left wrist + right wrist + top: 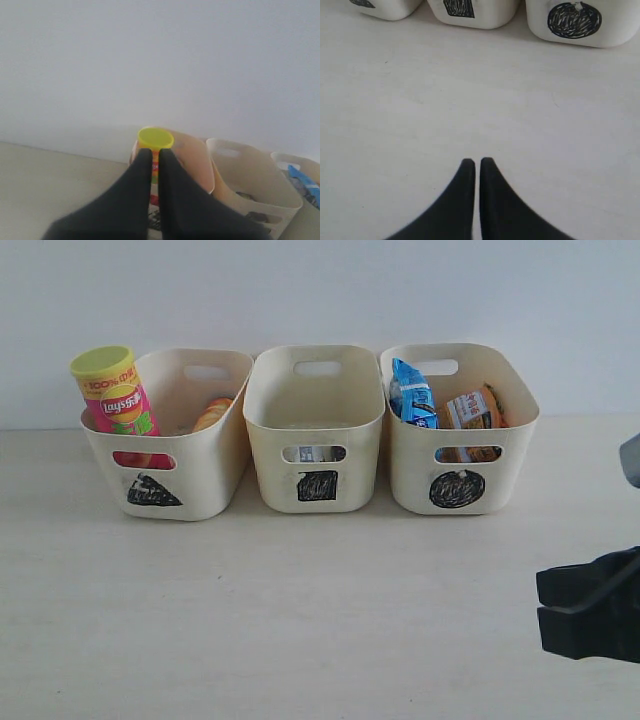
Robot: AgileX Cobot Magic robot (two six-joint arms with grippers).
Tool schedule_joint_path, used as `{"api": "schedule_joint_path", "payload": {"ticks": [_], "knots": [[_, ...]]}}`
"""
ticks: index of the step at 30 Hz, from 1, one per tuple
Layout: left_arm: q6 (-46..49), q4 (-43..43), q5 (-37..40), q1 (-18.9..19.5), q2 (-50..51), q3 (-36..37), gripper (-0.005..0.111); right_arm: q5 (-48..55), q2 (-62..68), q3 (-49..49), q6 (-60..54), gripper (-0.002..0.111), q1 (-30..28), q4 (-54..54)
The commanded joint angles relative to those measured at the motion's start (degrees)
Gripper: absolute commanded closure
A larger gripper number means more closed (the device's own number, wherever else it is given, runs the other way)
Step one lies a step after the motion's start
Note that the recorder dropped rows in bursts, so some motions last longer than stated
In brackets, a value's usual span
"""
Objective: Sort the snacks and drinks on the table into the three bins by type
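Observation:
Three cream bins stand in a row on the table [300,620]. The triangle bin [205,475] holds an upright pink Lay's tube [115,395] and a lying yellow tube [212,412]. A white-and-blue carton [315,453] shows through the slot of the square bin [315,410]. The circle bin [460,445] holds a blue packet [412,393] and an orange packet [470,410]. The purple box is hidden. My right gripper [540,600] hovers shut and empty over the table's right front. My left gripper [155,151] is shut and empty, with the pink tube [155,138] beyond it.
In the right wrist view, bare table lies between the shut right gripper [474,161] and the fronts of the square bin [490,15] and circle bin [615,30]. A pale wall rises behind the bins. The left arm is outside the exterior view.

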Motion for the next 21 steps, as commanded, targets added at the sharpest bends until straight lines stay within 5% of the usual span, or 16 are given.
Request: {"api": "schedule_joint_path", "payload": {"ticks": [1, 9, 14, 21], "knots": [[1.2, 0.4, -2.1, 1.9, -3.9, 7.5, 0.102, -0.3, -0.4, 0.2, -0.1, 0.108, -0.3, -0.3], [2.5, 0.4, -6.6, 1.9, -23.8, 28.4, 0.102, -0.3, -0.4, 0.2, -0.1, 0.108, -0.3, -0.3], [2.1, 0.4, -7.3, 1.9, -23.8, 30.7, 0.102, -0.6, -0.4, 0.2, -0.2, 0.108, -0.3, -0.3], [1.8, -0.1, 3.5, 1.9, -23.8, 30.7, 0.102, -0.5, -0.4, 0.2, -0.2, 0.108, -0.3, -0.3]]}}
